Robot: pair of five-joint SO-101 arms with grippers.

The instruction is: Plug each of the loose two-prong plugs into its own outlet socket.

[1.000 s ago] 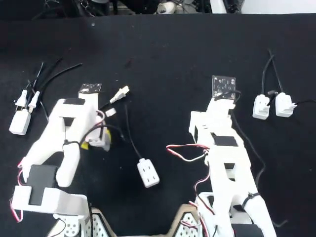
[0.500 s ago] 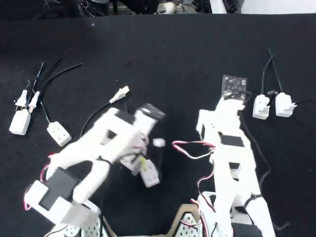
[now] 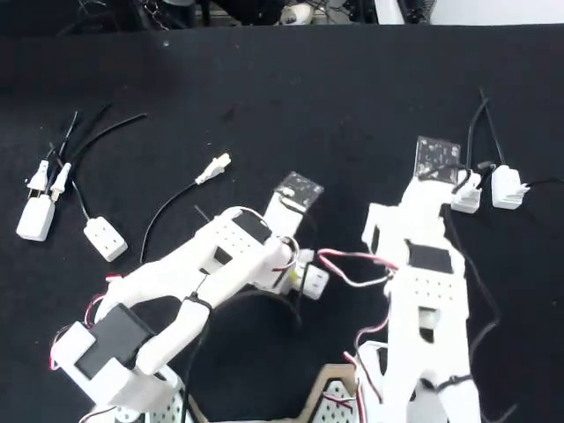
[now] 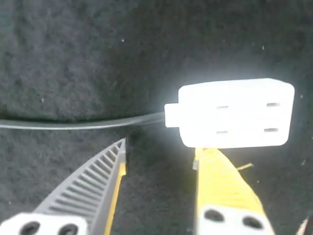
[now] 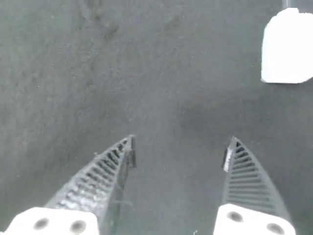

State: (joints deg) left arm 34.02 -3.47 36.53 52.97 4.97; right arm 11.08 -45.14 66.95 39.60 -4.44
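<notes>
Counting from overhead, I find five white blocks on the black table (image 3: 335,97): a far-left block (image 3: 35,219) near the left edge, a second block (image 3: 106,239) beside it, the centre socket (image 3: 311,281), and a right pair (image 3: 507,187) near the right edge. There are three plugs: two plugs (image 3: 37,180) together at the far-left block, and one lone plug (image 3: 214,167) well apart. Wide black cloth lies beyond them, up to the back edge. My left gripper (image 4: 159,149) is part open and grips nothing — its yellow finger (image 4: 215,181) touches the centre socket's side. My right gripper (image 5: 180,147) is spread with nothing between, over cloth near the right pair.
</notes>
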